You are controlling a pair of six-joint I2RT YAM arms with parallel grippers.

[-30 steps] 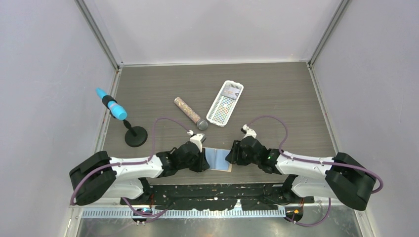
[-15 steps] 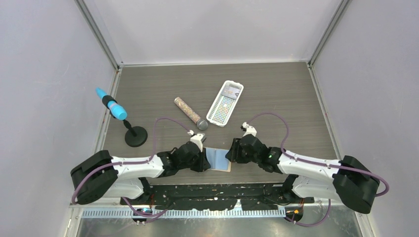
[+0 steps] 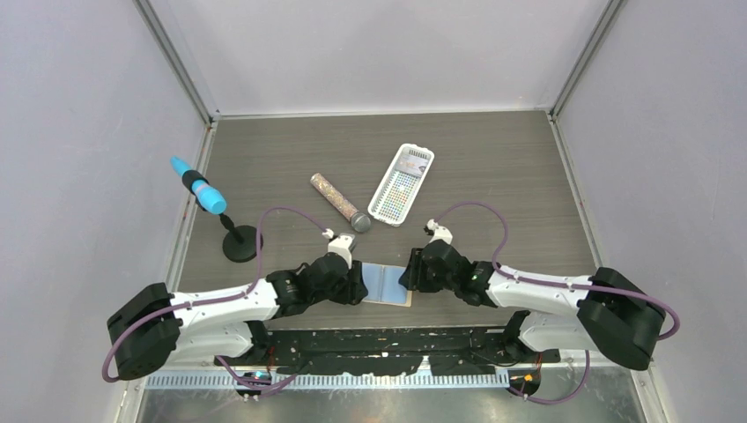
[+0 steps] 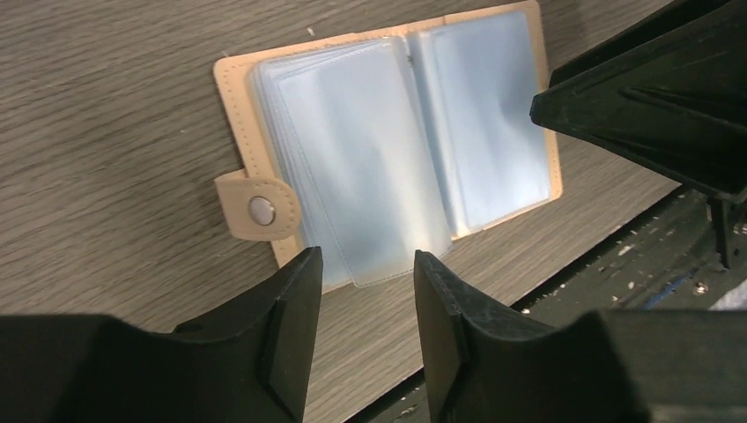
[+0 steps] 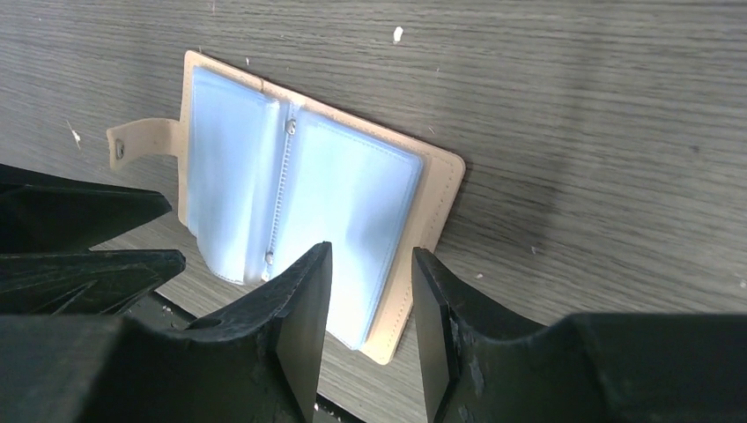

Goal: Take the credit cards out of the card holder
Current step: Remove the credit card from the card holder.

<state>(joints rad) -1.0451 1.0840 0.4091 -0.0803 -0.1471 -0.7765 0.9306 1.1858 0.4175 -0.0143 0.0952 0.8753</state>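
The card holder (image 3: 388,284) lay open on the worktop (image 3: 502,167) at the top view's lower centre between the released, empty left claw (image 4: 368,260) and right claw (image 5: 372,254), and extraction seemed already under way, and next one probably needed to pin it while the other pinched a card.

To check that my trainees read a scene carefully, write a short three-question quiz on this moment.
1. True or false: the card holder lies open on the table.
2. Fill in: the left hand and right hand are both ___, gripping nothing.
3. The holder's snap tab lies on whose side? A) left hand B) right hand
Key: 1 true; 2 open; 3 A.
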